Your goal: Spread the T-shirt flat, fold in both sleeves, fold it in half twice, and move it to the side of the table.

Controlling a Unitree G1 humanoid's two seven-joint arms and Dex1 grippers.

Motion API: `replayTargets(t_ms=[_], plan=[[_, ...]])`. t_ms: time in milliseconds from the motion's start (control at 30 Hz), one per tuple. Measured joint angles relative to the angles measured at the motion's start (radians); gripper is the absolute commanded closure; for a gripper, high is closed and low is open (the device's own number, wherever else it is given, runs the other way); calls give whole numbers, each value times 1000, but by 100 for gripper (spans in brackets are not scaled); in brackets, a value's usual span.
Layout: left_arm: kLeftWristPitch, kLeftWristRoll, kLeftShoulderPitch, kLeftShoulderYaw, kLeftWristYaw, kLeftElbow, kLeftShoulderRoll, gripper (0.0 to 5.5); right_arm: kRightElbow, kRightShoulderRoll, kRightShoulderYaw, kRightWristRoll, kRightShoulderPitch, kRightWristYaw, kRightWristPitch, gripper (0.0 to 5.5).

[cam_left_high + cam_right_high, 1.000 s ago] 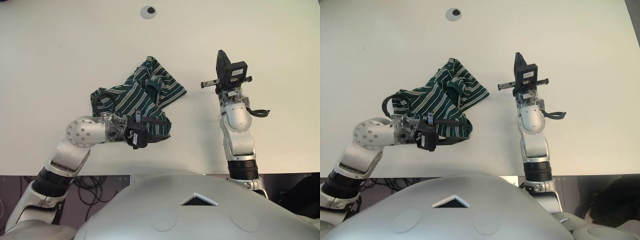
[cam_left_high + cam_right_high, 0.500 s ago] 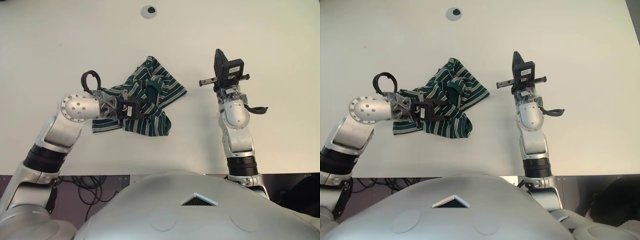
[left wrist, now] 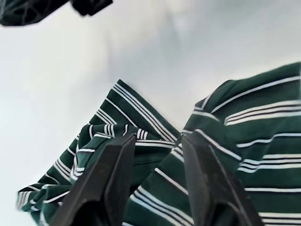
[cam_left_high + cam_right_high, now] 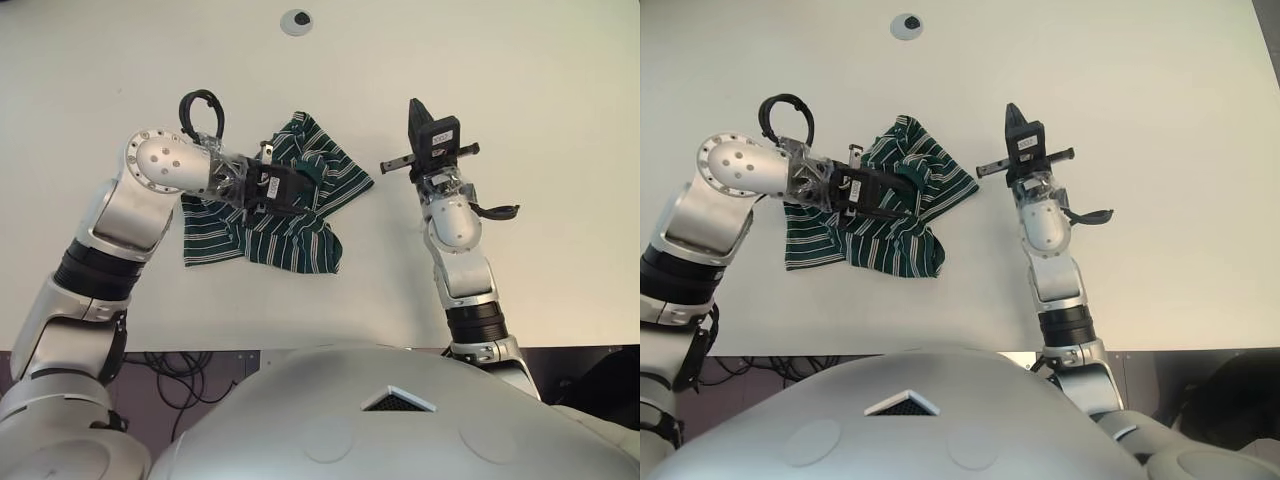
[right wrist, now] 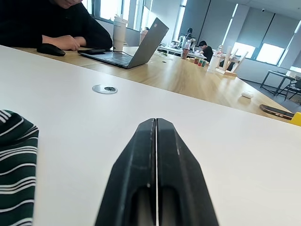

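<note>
The crumpled green striped T-shirt (image 4: 290, 245) lies on the white table (image 4: 560, 120). The left gripper (image 4: 305, 193) sits over its middle, fingers parted. The right gripper (image 4: 416, 108), fingers pressed together, hovers just beside its right edge.

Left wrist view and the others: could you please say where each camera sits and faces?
Eye views: on the head, looking down at table, T-shirt, both arms.
Left wrist view: left wrist, close over the T-shirt; left gripper open.
Right wrist view: right wrist, level across the table; right gripper shut.
Shared: all show the T-shirt.
</note>
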State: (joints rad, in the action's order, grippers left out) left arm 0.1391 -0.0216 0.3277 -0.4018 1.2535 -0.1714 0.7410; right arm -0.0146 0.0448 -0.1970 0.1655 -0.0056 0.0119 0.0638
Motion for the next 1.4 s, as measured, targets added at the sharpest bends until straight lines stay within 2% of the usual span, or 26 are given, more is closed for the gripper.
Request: replayTargets(t_ms=[167,300,500,667,967,1100,1233,1333,1400], plan=[[55,22,11,-65,44,49,-1,380,-14,0,-14,3,-6,-12,0,550],[72,12,16,-72,56,101,-28,380,-15,1,-27,8,-7,-16,0,550],[31,-30,14,-87,56,210,-127,380,-15,2,-42,35,-7,-17,0,550],[29,-28,14,-98,86,231,-117,380,-15,3,-55,43,-7,-17,-1,550],[29,-14,29,-117,143,232,-58,501,-13,3,-71,71,-7,-18,-2,550],[17,-15,29,-104,141,238,-49,539,-13,3,-69,71,-7,-20,-2,550],[-13,-32,15,-82,126,240,-53,550,-15,4,-65,72,-7,-26,-1,550],[-15,-96,-5,-1,117,190,-43,550,-17,4,-60,73,-8,-27,0,550],[-36,-163,-32,99,105,102,-3,550,-17,3,-61,75,-9,-28,0,550]])
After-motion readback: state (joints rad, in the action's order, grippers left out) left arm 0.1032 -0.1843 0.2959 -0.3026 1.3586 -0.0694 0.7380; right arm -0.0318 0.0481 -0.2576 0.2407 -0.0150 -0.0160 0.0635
